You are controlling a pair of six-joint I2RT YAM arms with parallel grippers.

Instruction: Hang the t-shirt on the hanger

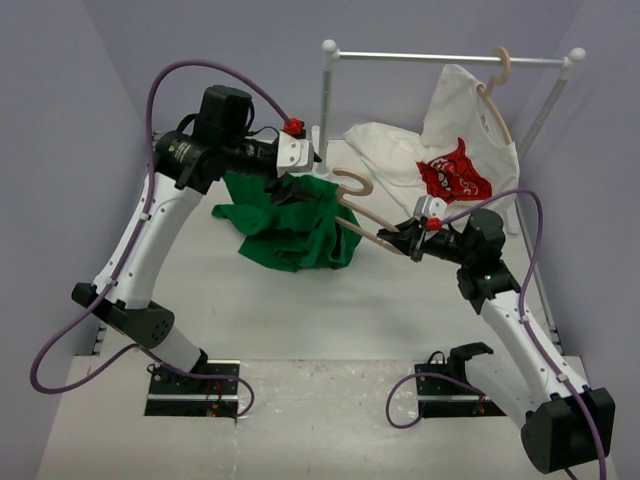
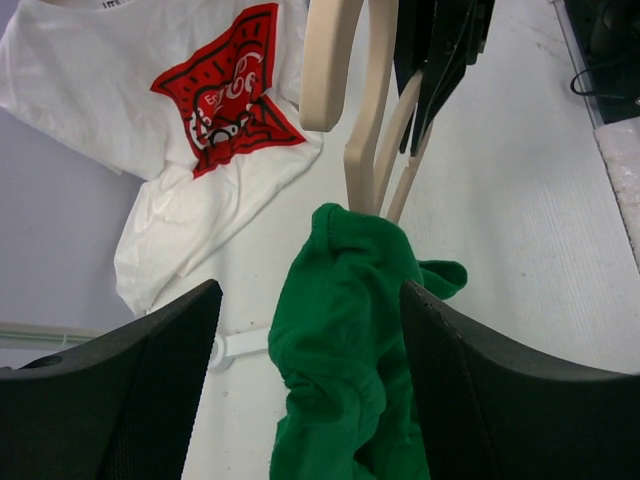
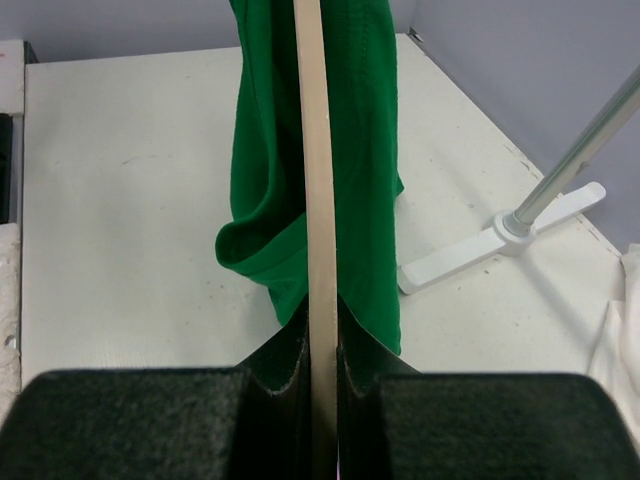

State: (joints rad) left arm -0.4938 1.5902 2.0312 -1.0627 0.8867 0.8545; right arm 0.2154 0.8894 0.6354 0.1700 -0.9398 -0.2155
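The green t-shirt [image 1: 290, 235] lies bunched on the table at centre, with one part lifted. The pale wooden hanger [image 1: 362, 224] is held tilted above the table, and its hook [image 1: 355, 181] is near the shirt's raised part. My right gripper [image 1: 408, 243] is shut on one arm of the hanger [image 3: 315, 150], and green cloth [image 3: 365, 150] hangs around the other arm. My left gripper [image 1: 300, 188] is open, with a fold of the t-shirt [image 2: 340, 330] between its spread fingers [image 2: 480, 380]. The hanger [image 2: 365, 100] shows just beyond that fold.
A white shirt with a red graphic [image 1: 450, 170] hangs from another hanger [image 1: 497, 90] on the white rack rail [image 1: 440, 57] at the back right, its lower part spread on the table [image 2: 200, 100]. The rack's post [image 1: 325, 100] and foot [image 3: 500, 240] stand behind the green shirt.
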